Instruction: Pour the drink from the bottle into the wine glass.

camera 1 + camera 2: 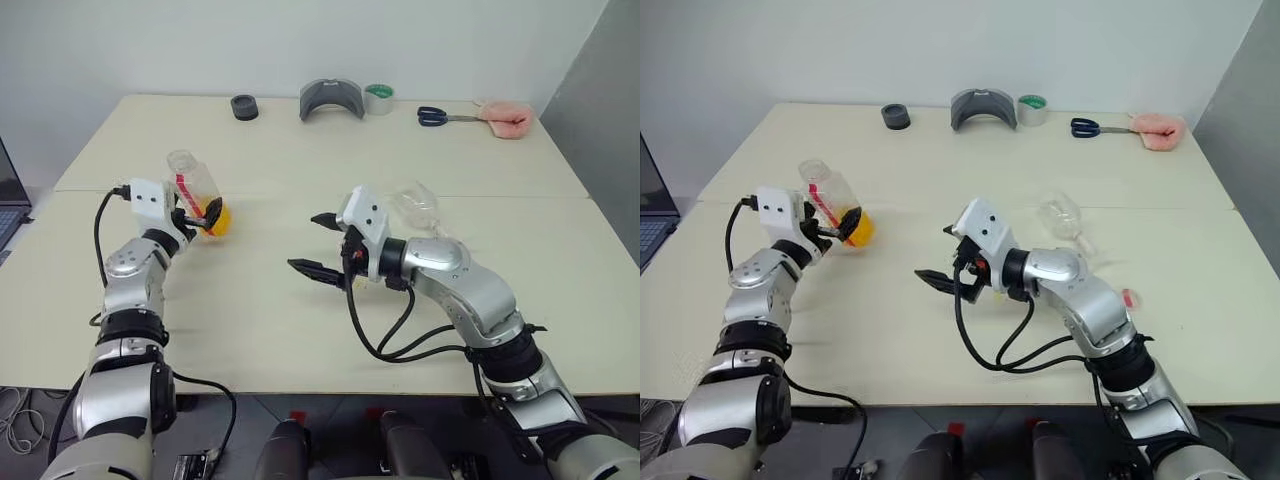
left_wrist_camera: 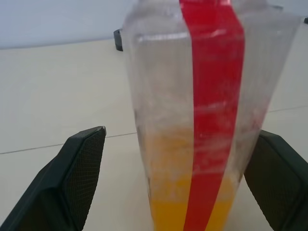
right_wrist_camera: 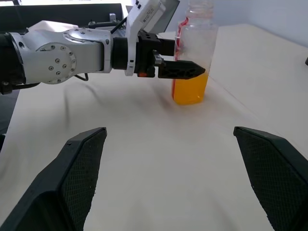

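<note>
Left wrist view: my left gripper [image 2: 173,183] wide around bottle [image 2: 202,120], uncapped; I'd close mid-body, keep upright; right gripper [image 1: 318,243] wide, empty.

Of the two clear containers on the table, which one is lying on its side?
The wine glass, beside the right arm, lies on its side. The bottle stands upright with orange drink inside.

Silver arms, black cables, white wrist housings.
</note>
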